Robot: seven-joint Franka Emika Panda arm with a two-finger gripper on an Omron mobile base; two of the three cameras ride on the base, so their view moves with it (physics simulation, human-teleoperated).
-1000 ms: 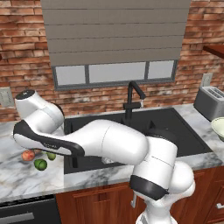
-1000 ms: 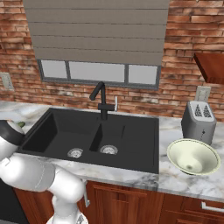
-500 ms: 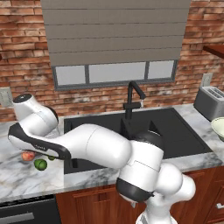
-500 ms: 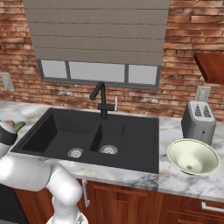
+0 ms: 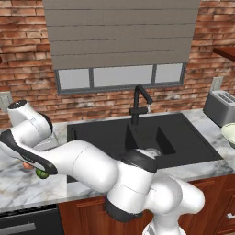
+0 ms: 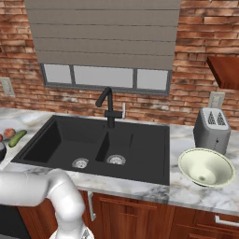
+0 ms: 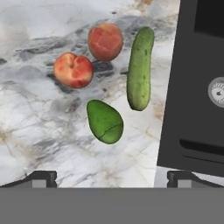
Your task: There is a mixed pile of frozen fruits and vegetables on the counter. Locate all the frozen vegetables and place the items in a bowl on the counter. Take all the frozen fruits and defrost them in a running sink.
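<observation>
Hand view shows your tool [image 7: 111, 177] spread wide above the avocado [image 7: 105, 121]; descend centred, clearing the cucumber [image 7: 140, 68] just beside it.

bowl [image 5: 230, 134] cut by edge, sink [image 7: 199, 83] cropped — partly

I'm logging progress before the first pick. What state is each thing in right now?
Gripper: jaws open, empty, above the pile.
Two peaches: on the counter, not in the sink.
Cucumber: lying on the counter.
Green item: on the counter.
Bowl: empty, upright.
Sink: empty.
Faucet: no water visible.
</observation>
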